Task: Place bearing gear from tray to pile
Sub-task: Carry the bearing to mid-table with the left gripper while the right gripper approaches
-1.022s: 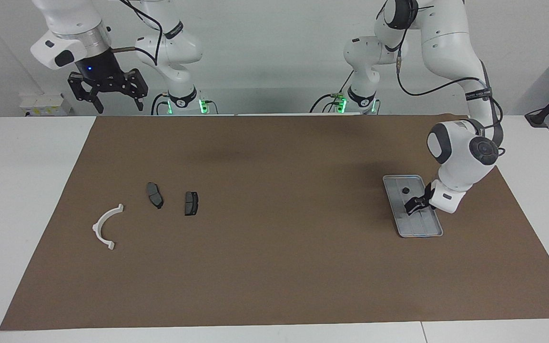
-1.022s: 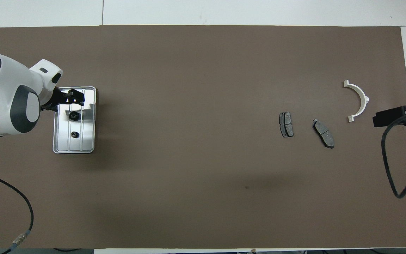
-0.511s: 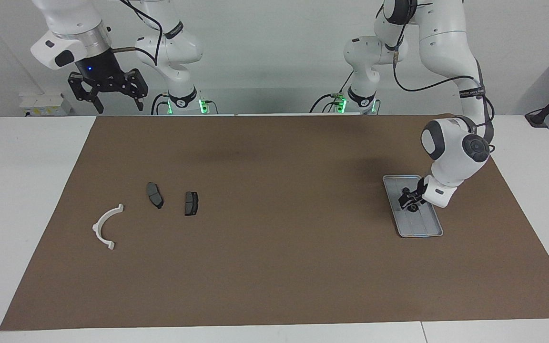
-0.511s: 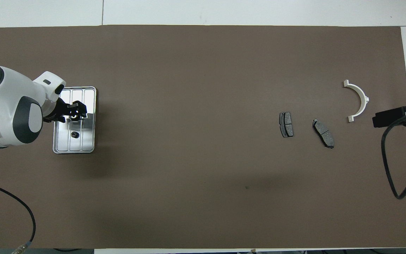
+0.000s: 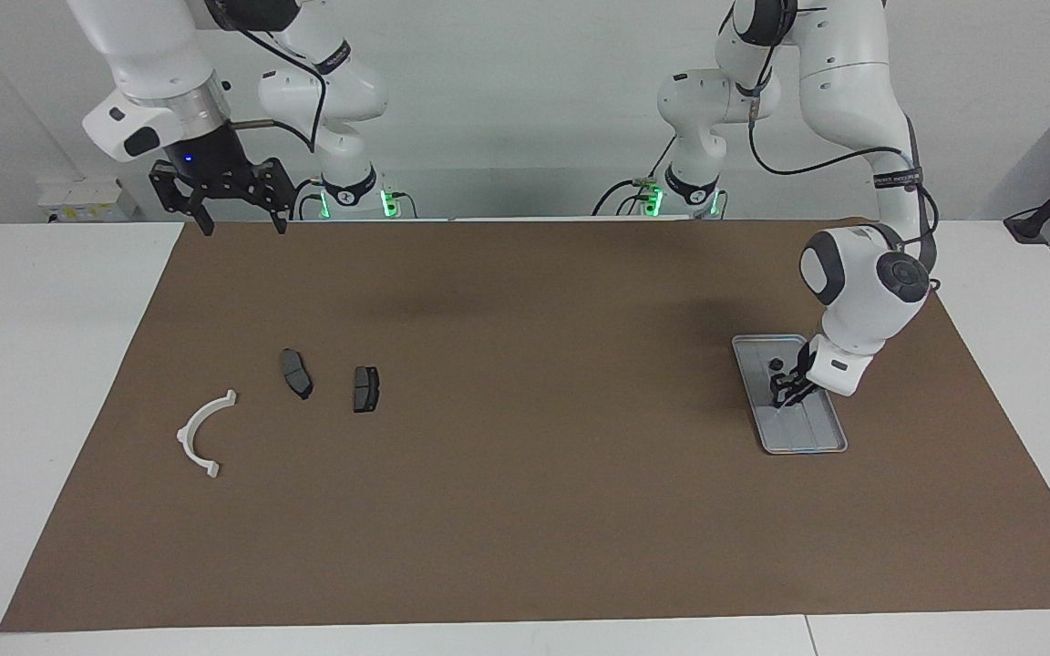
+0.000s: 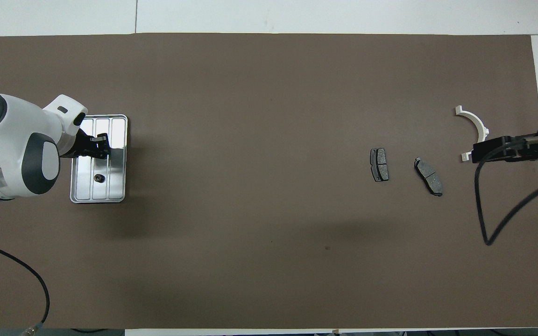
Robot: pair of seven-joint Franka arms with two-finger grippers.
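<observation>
**Left claw lowered into the tray to pick up a gear; right claw starting to move.**
The tray (image 5: 766, 428) lies on the brown mat (image 5: 525, 510) toward the left arm's end of the counter, and the pile lies well apart from it toward the right arm's end: a white half-ring (image 5: 204, 433) and two dark pads (image 5: 296, 373) (image 5: 365, 388). The left claw (image 5: 782, 394) reaches down into the tray's middle, probably to take a gear that its own body hides. Whether it has closed on anything cannot be told. One small dark gear (image 6: 98, 177) sits free in the tray, nearer to the robots. The right claw (image 5: 242, 226) is moving, raised and spread, holding nothing, clear of the route to the pile.
</observation>
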